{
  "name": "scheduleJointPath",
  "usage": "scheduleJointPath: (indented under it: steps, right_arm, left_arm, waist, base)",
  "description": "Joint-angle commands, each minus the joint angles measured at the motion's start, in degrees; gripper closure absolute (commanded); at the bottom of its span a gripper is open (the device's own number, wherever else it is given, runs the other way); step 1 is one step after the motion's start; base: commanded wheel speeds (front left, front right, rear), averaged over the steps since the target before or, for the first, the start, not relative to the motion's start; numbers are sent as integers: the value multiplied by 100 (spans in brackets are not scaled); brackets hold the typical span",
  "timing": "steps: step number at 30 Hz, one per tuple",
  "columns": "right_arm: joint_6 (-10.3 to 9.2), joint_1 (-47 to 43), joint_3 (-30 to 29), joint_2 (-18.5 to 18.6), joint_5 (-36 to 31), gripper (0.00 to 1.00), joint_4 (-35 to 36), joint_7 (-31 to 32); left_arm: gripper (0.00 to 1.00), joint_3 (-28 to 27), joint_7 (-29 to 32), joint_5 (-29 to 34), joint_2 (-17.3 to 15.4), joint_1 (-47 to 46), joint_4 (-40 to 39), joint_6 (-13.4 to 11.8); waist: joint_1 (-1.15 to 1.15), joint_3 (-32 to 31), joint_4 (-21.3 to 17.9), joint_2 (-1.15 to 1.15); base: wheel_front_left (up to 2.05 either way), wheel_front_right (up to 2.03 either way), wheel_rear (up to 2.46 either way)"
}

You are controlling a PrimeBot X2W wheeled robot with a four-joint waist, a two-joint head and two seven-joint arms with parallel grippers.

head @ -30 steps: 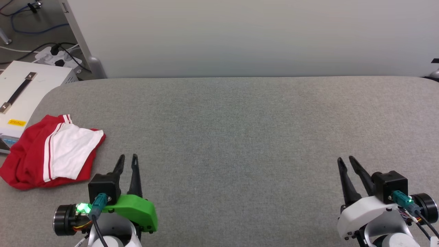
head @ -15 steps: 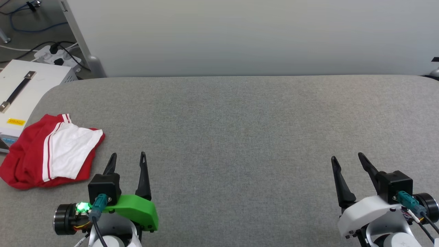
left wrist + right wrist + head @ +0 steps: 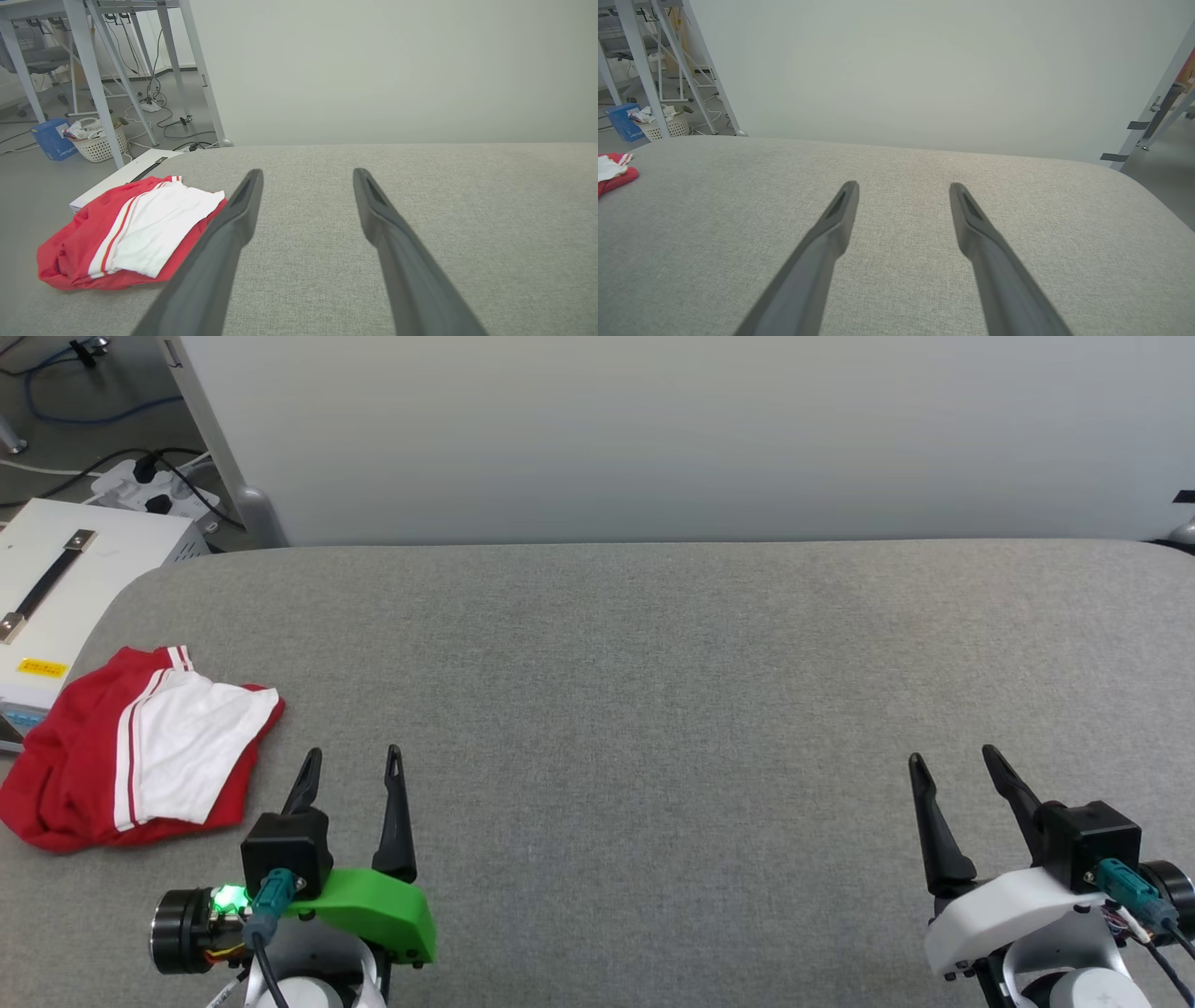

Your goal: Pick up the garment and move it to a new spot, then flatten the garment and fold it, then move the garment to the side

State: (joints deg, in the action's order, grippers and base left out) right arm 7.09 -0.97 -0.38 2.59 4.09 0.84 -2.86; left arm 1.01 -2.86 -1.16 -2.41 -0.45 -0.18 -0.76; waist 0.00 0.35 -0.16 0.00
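The left claw (image 3: 355, 753) stands open and empty, its two fingers spread and pointing away from the robot, well above the grey table (image 3: 607, 663). The right claw (image 3: 953, 756) is open and empty too, far across the table on the other side. The shirt (image 3: 140, 756) lies just beside the left claw, to its left and a little ahead, crumpled in a heap with a white sleeve on top of the red cloth. It sits at the left edge of the table, and part of it seems to reach over that edge, next to a white box (image 3: 56, 569) that stands lower. Nothing is picked up yet, so the first step is not begun. The danger is probably in the first grasp: if the left claw pushes sideways into the heap before it closes, the shirt may slide off the edge. If it takes the sleeve alone, the cloth may hang twisted and be hard to flatten afterwards. The right claw is well apart from the shirt, so it cannot help soon.
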Motion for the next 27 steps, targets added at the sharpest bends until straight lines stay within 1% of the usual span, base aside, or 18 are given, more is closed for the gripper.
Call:
scheduleJointPath:
  steps: [1, 16, 27]
  right_arm:
    - [9, 15, -17, 7, 64, 0, 35, -75]
    - [14, -42, -45, 10, 244, 0, 79, -249]
    - [17, -92, -87, 13, 413, 0, 61, -381]
  left_arm:
    - [0, 9, -60, -18, -12, 30, 10, -46]
    - [0, 59, -236, -159, -17, 58, 15, -31]
    - [0, 105, -370, -156, -21, 101, 91, -79]
  waist:
    - [0, 1, 3, 0]
    - [0, 20, 16, 0]
    - [0, 17, 25, 0]
  base:
    - [0, 0, 0]
    - [0, 0, 0]
    - [0, 0, 0]
